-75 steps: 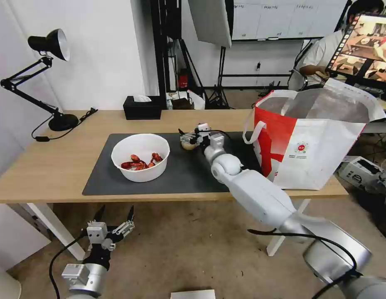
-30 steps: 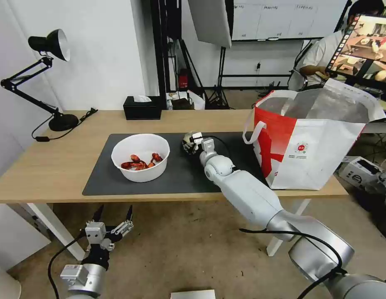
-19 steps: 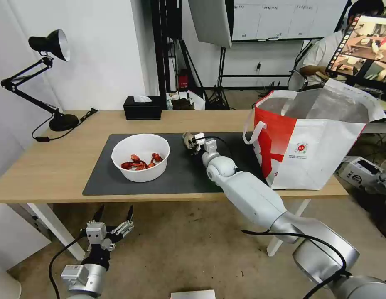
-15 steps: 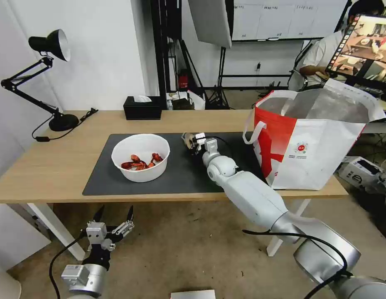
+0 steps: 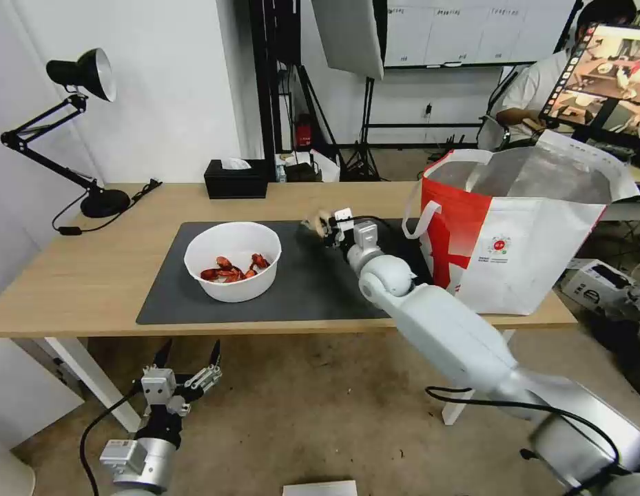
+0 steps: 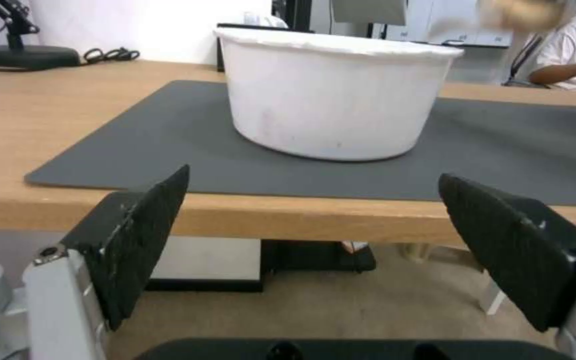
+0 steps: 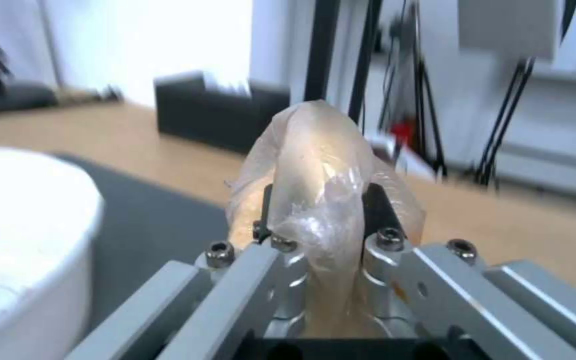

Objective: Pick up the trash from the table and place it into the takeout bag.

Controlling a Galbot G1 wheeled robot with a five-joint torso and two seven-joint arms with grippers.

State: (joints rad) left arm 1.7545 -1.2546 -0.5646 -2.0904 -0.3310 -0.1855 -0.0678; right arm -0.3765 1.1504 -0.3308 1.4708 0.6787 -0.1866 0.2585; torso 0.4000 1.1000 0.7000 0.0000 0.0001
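Vs. 2.5 s ago: R gripper (image 5: 324,225) had taken the ball (image 5: 320,222) off the mat (image 5: 161,296) and lifted it; arm shifted a bit toward the bag (image 5: 526,234). Ball no longer on the mat, now in the air above its far edge, betw. bowl (image 5: 233,260) and bag. Wrist view: R fingers (image 7: 376,210) clenched on either side of the ball (image 7: 321,190), film wrap bulging up betw. them, so grip was on the wrap and prob. the soft mass under it. Judgement: ball light, soft, squashy; film slippery and loose, could slide or tear if pinched only by a fold. Best hold across the middle w/ both pads, as now; no need for hard squeeze. Bag stood open at R end of table (image 5: 78,275), foil mouth up, rim higher than gripper, so more lift likely needed before drop. Bowl w/ red shells on the mat, untouched; stiffer, heavier, better taken by the rim. L gripper (image 5: 189,358) parked low in front of table edge, fingers (image 6: 138,235) spread wide, holding nothing, bowl (image 6: 335,95) straight ahead of it.
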